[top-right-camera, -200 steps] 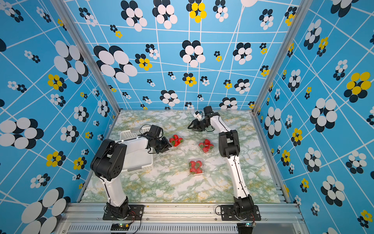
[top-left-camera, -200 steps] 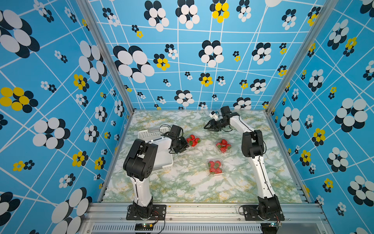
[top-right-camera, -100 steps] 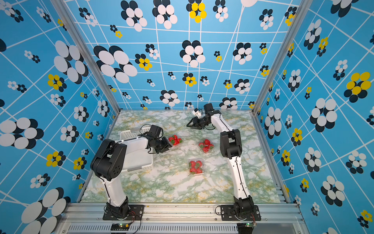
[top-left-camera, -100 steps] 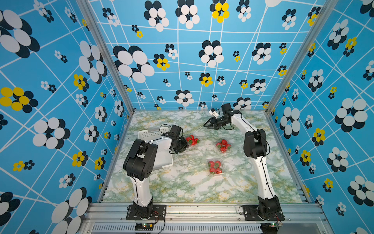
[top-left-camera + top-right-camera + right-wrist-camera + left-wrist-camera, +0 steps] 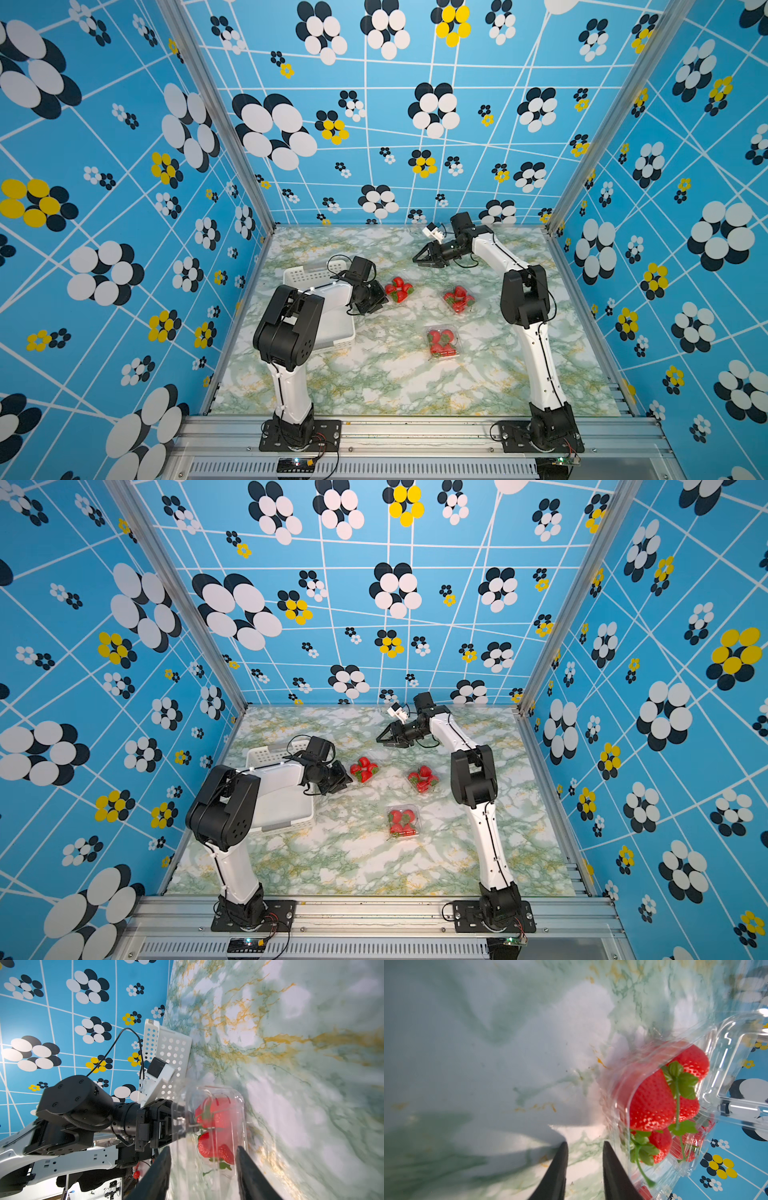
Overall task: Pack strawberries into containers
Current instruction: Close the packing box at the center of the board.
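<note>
On the marble table [image 5: 374,382], containers: three clear punnets in a loose triangle at mid-table, apart from one another, each with red fruit inside.
Left container [image 5: 398,289]: farthest left of the three, just right of the left gripper; it also shows in the left wrist view [image 5: 726,1047] and the right wrist view [image 5: 239,1105].
Right container [image 5: 458,298]: at about the same depth, near the right arm's elbow.
Near container [image 5: 442,341]: nearest the front rail, between the two arms.
Strawberries [image 5: 652,1103]: piled in the left container, with green caps and thin stems showing through the clear wall.
Left gripper [image 5: 380,296]: low over the table, pointing right at the left container; its jaws are drawn nearly together [image 5: 584,1144], with only bare marble in the slit between them. The container wall lies just beside one finger [image 5: 614,1167]; I cannot tell whether they touch.
Right gripper [image 5: 417,259]: raised over the far middle of the table, pointing left, well apart from every container; its jaws stand partway apart [image 5: 202,1148] and hold nothing.
Basket [image 5: 309,274]: white and perforated, at the far left, partly under the left arm.
</note>
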